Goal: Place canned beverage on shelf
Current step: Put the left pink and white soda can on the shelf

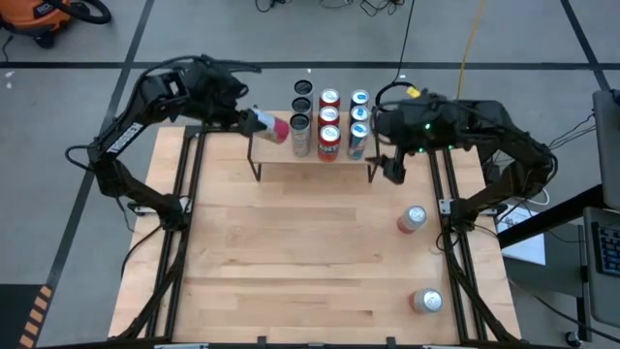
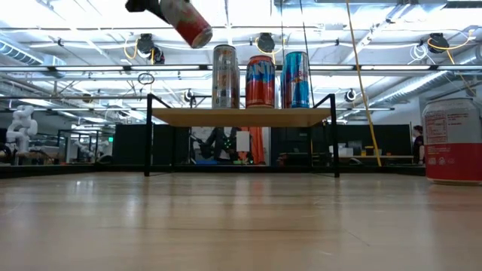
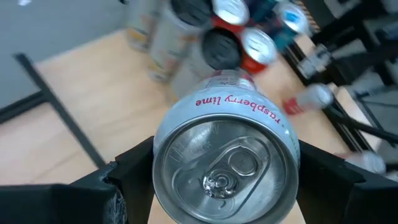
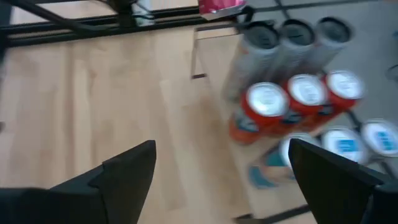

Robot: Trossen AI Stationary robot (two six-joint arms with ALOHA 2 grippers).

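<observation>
The shelf [image 1: 276, 157], a low wooden board on black legs, stands at the table's far middle and carries several upright cans [image 1: 329, 121] in rows. My left gripper [image 1: 254, 119] is shut on a white and pink "raspberry lime" can [image 3: 224, 155], in the air just above the shelf's left end [image 2: 184, 21]. My right gripper [image 1: 392, 167] hangs open and empty above the shelf's right end; its fingers [image 4: 124, 174] stand wide apart in the right wrist view. My left gripper pinches the can's round wall near its top end [image 3: 163, 155] between its two fingers [image 3: 134, 177]. The fingers slant down from the table's far left and lie along the can. The can is lifted clear and tilted, its pull-tab top toward the wrist and its bottom end [image 2: 199, 35] lower, toward the shelf.
Two more cans stand on the table at the right: one [image 1: 412, 219] in front of the shelf's right end, one [image 1: 426, 301] near the front edge. In the low view a silver [image 2: 224, 75], an orange [image 2: 260, 81] and a blue can [image 2: 296, 79] line the shelf's front.
</observation>
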